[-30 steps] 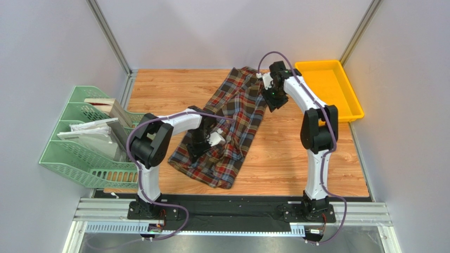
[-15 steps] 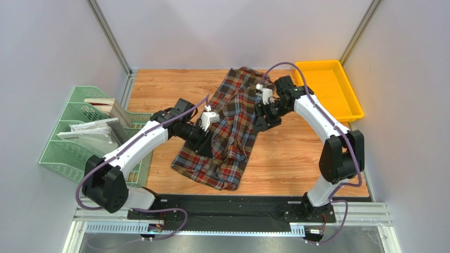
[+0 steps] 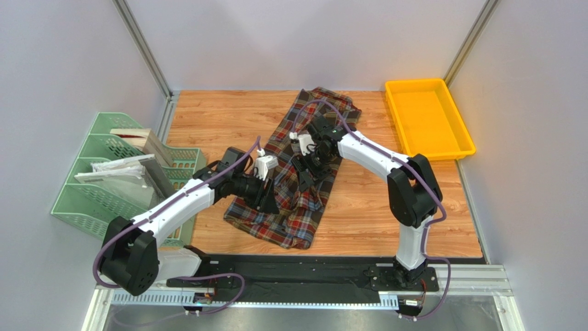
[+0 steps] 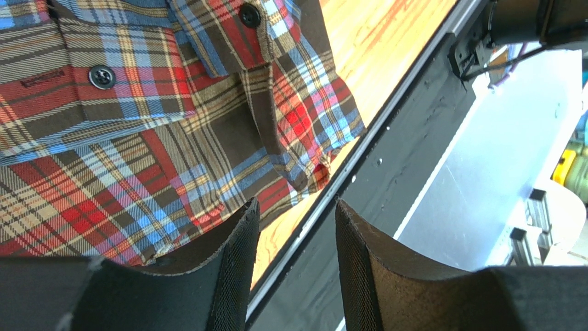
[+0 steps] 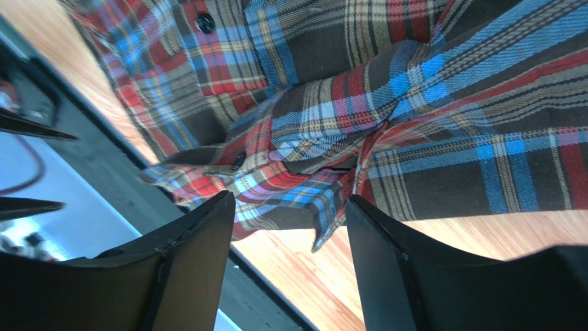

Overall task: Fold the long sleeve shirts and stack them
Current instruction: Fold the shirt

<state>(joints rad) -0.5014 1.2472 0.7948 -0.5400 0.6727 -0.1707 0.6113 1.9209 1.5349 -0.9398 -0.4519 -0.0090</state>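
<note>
Shirt point(image 3: 293, 222) of plaid flannel in dark brown, red, blue and cream, laid out on the wooden tabletop point(image 3: 207, 117). Runs as one long strip from the middle of the far edge toward the near edge, slanting leftward at the near end. Flat at both ends, bunched into loose folds about mid-length. Near hem just beside the black strip point(image 4: 414, 131) along the front of the tabletop. Dark buttons point(image 4: 102, 76) showing on a placket in the left wrist view.

Left gripper point(image 4: 297, 207) low over the left border of the shirt, near mid-length. Jaws parted by a moderate gap, nothing between them, only cloth and the tabletop's edge visible beyond. The fingertips do not touch the fabric.

Right gripper point(image 5: 290, 200) over the bunched middle of the shirt, reaching in from the right and pointing down. Jaws spread wider than the left pair, holding nothing, with rumpled plaid and bare wood visible past them.

Yellow tray point(image 3: 429, 114) at the far right corner, well apart from the shirt. Green file rack point(image 3: 103, 200) off the left side of the tabletop, with papers and a wooden piece inside.
</note>
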